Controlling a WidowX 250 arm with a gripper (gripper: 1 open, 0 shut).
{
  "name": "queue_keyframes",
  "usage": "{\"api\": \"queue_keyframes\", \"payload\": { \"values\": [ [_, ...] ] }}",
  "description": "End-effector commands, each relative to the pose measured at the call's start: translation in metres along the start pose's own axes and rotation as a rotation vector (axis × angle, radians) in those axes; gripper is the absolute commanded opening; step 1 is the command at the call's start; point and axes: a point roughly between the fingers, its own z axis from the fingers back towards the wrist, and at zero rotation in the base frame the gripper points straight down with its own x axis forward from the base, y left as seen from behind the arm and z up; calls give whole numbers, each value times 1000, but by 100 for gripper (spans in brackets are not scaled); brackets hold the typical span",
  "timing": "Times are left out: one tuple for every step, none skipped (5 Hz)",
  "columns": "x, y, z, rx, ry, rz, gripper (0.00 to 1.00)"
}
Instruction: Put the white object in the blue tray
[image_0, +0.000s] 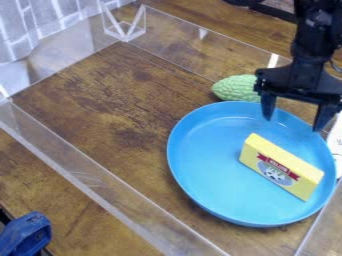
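Note:
The blue tray (214, 170) is a large round dish at the right of the wooden table. A yellow rectangular block with a red-and-white label (282, 166) lies inside it on the right. My gripper (295, 118) hangs open above the tray's far rim, pointing down, with nothing between its black fingers (271, 108). It is clear of the block. A sliver of the white object (335, 136) shows at the frame's right edge, just outside the tray's rim beside my right finger; most of it is cut off.
A green knobbly object (238, 88) lies on the table against the tray's far rim, left of my gripper. Clear acrylic walls (80, 160) fence the wooden table. A blue item (20, 235) sits outside the wall at the bottom left.

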Motion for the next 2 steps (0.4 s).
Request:
{"api": "queue_keyframes", "payload": {
  "values": [
    [36, -9, 60, -71, -127, -2, 100],
    [45, -11, 62, -85, -143, -17, 100]
  ]
}}
